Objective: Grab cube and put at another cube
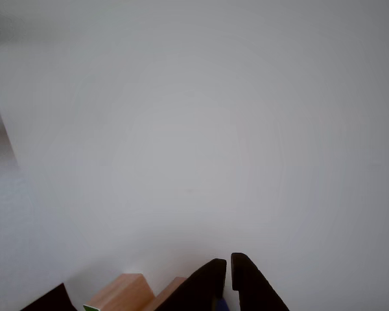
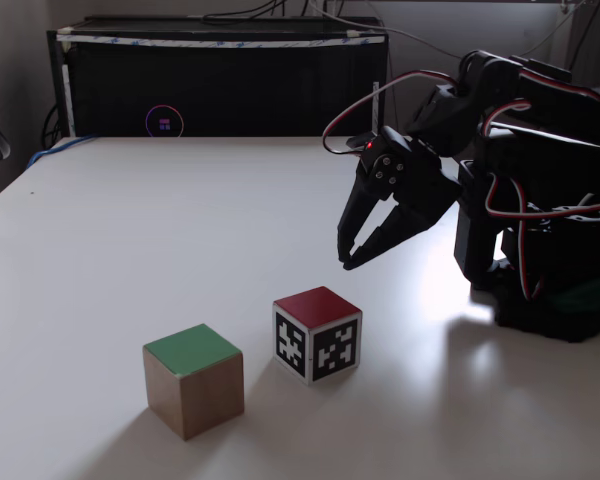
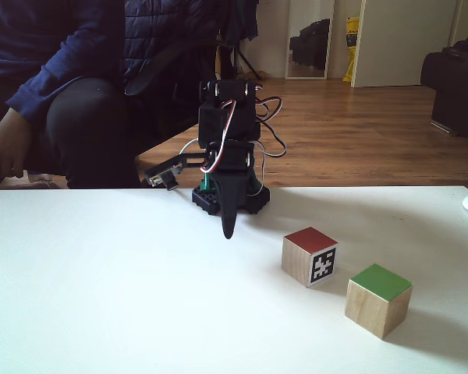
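Hand (image 2: 347, 262) clenched, holding nothing.
It hangs above the counter (image 2: 160, 230), apart from the green cube (image 2: 194, 380) and red cube (image 2: 317, 333).

the white bench (image 3: 101, 296) was smooth and bare-looking, catching soft daylight. in a fixed view, a wooden floor (image 3: 374, 132) stretched behind it toward a pale door (image 3: 402, 43) and a leaning mirror (image 3: 308, 39), with a dark sofa (image 3: 456, 86) at the right edge. a person in a navy sweater sat behind the bench. in a fixed view, a black cabinet (image 2: 220, 85) stood at the bench's far edge
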